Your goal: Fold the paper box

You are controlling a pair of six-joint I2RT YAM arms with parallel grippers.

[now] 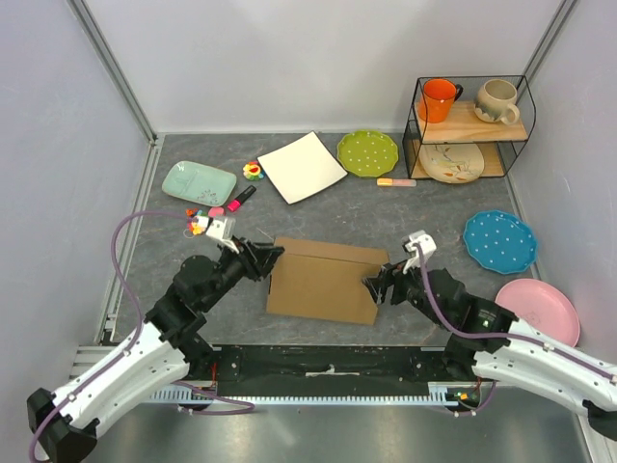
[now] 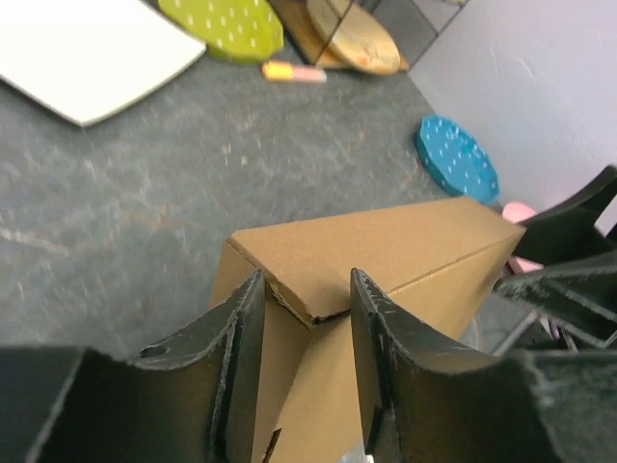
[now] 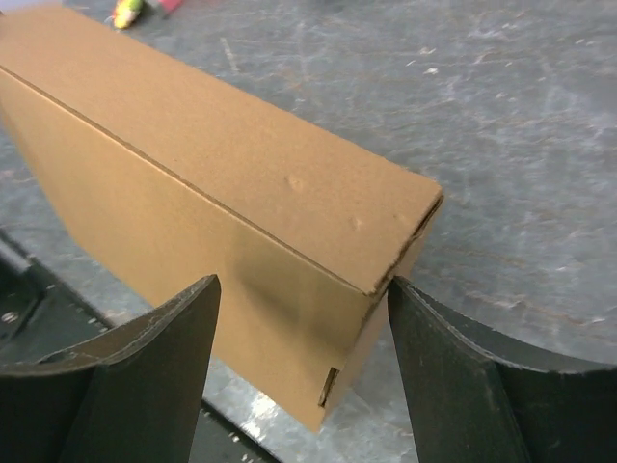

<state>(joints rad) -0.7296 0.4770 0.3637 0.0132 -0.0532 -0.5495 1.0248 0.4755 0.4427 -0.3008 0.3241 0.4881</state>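
Note:
The paper box (image 1: 323, 280) is a closed brown cardboard block tipped up on edge at the table's near middle. My left gripper (image 1: 272, 258) is at its left end. In the left wrist view the jaws (image 2: 307, 289) stand apart with the box's corner (image 2: 386, 246) between them, not pinched. My right gripper (image 1: 374, 287) is at the box's right end. In the right wrist view it (image 3: 304, 289) is wide open around the box's near right corner (image 3: 222, 145), and the right finger (image 3: 453, 367) is next to the box's end face.
Behind the box lie a white square plate (image 1: 302, 167), a green dotted plate (image 1: 367, 152), a mint plate (image 1: 199, 181) and markers (image 1: 241, 200). A blue plate (image 1: 498, 241) and pink plate (image 1: 537, 311) lie right. A wire rack (image 1: 469, 125) with mugs stands back right.

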